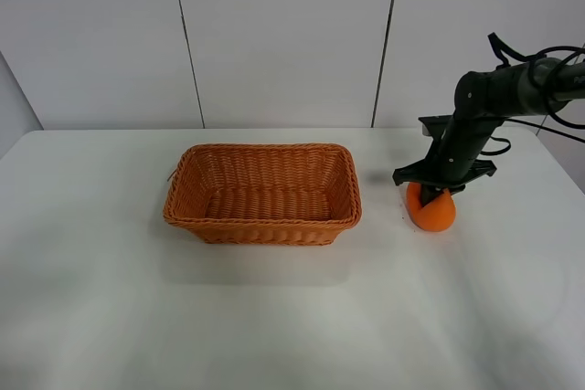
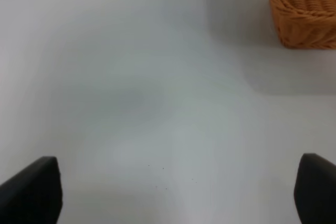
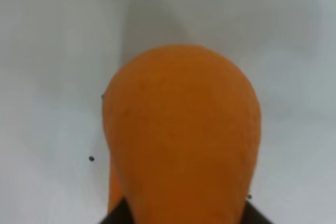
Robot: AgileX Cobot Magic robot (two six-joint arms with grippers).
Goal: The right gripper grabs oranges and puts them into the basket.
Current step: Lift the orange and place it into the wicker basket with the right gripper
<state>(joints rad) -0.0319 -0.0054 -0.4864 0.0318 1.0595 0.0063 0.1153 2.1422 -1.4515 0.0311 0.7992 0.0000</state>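
Orange (image 3: 181,135) bottom-cropped (right jaws closed)

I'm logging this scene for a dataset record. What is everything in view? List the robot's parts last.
basket: one, orange-brown wicker, middle of the table, nothing inside.
orange: one, bright orange, on the table to the right of the basket, apart from it.
table: one, white, under everything.
wall: white panels, behind the table.
right gripper: one, black, down over the orange's top; it has just closed.
left gripper: one, black, open over bare table; shown only in its wrist view.
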